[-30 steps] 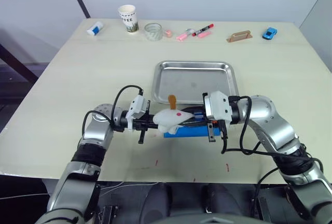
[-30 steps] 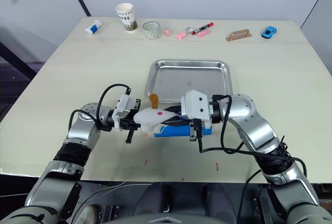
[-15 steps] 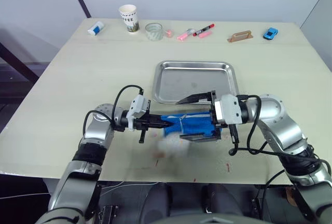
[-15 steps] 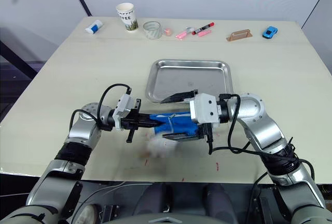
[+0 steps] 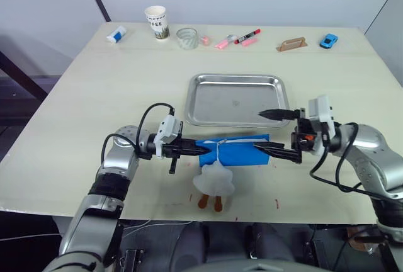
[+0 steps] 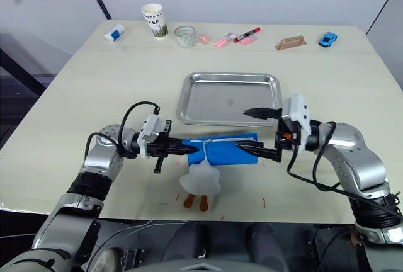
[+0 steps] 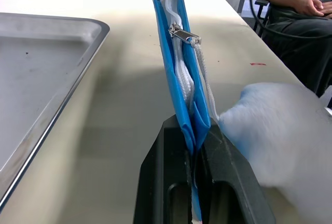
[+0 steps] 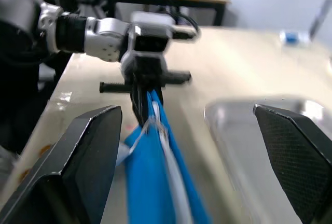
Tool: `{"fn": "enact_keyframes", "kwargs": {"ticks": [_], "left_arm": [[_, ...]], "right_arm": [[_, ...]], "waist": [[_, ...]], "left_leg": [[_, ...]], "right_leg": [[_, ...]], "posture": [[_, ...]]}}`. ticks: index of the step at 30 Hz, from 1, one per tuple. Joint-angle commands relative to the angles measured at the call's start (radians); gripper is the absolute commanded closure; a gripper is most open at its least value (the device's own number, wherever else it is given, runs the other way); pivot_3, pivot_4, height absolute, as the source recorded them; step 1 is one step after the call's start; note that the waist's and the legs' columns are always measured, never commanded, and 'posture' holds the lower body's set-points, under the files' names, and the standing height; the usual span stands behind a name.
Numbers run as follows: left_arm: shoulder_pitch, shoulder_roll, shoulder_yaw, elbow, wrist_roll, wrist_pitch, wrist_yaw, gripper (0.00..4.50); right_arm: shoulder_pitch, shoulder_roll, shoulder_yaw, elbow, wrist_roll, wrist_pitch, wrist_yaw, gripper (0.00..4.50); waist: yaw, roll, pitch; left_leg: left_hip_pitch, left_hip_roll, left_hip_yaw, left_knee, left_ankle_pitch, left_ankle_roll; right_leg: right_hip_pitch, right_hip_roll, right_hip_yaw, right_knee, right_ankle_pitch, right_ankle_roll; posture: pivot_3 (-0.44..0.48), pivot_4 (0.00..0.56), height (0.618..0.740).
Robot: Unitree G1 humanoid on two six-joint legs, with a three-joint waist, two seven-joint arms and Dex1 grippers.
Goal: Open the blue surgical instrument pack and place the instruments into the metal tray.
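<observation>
Whereas the right claw [image 5: 275, 132] was clamped on the fluffy charm near the pack's left end a second ago, it now stands spread wide and clear of it at 3 o'clock, one finger over the tray's near right corner, the other along the pack's right edge. The white fluffy charm [image 5: 213, 180], earlier lifted between the claws, now hangs from its cord below the pack at 6 o'clock, near the surface [image 5: 94, 96] edge.

The left claw [image 5: 200, 150] is pressed together, pinching the left end of the pack [image 5: 236, 149]. In the left wrist view the pack [image 7: 179, 84] stands on edge, zipper pull [image 7: 182, 33] uppermost, white lining visible between the blue sides.

The pack lies at 6 o'clock of the tray [image 5: 237, 99], just beside its near rim.

Along the far edge at 12 o'clock: paper cup [image 5: 157, 22], tape roll [image 5: 186, 38], marker [image 5: 247, 36], toy car [image 5: 327, 40]. None stand between claws and tray.
</observation>
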Motion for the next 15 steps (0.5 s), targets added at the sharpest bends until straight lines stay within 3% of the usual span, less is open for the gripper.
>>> {"fn": "enact_keyframes", "kwargs": {"ticks": [1,10,13,15], "left_arm": [[0.000,0.005,-0.009,0.010,0.021,-0.012,-0.031,4.50],[0.000,0.011,-0.008,0.004,0.018,-0.022,-0.042,4.50],[-0.004,0.011,-0.007,0.007,0.016,-0.021,-0.043,4.50],[-0.006,0.012,-0.006,0.009,0.015,-0.022,-0.045,4.50]], "right_arm": [[0.035,-0.011,-0.008,0.051,-0.019,-0.035,0.039,0.07],[0.062,0.039,0.041,0.190,-0.119,-0.130,0.055,0.07],[0.062,0.049,0.045,0.189,-0.115,-0.136,0.071,0.85],[0.061,0.055,0.043,0.183,-0.106,-0.129,0.074,1.88]], "waist": [[0.000,0.000,0.000],[-0.001,0.000,0.000],[-0.001,0.000,0.000],[-0.001,0.000,0.000]], "left_leg": [[0.000,0.000,0.000,0.000,0.000,0.000],[0.000,0.000,0.000,0.000,0.000,0.000],[0.000,0.000,0.000,0.000,0.000,0.000],[0.000,0.000,0.000,0.000,0.000,0.000]], "right_leg": [[0.000,0.000,0.000,0.000,0.000,0.000],[0.000,0.000,0.000,0.000,0.000,0.000],[0.000,0.000,0.000,0.000,0.000,0.000],[0.000,0.000,0.000,0.000,0.000,0.000]], "posture": [[0.000,0.150,0.718],[0.000,0.150,0.718],[0.000,0.150,0.718],[0.000,0.150,0.718]]}}
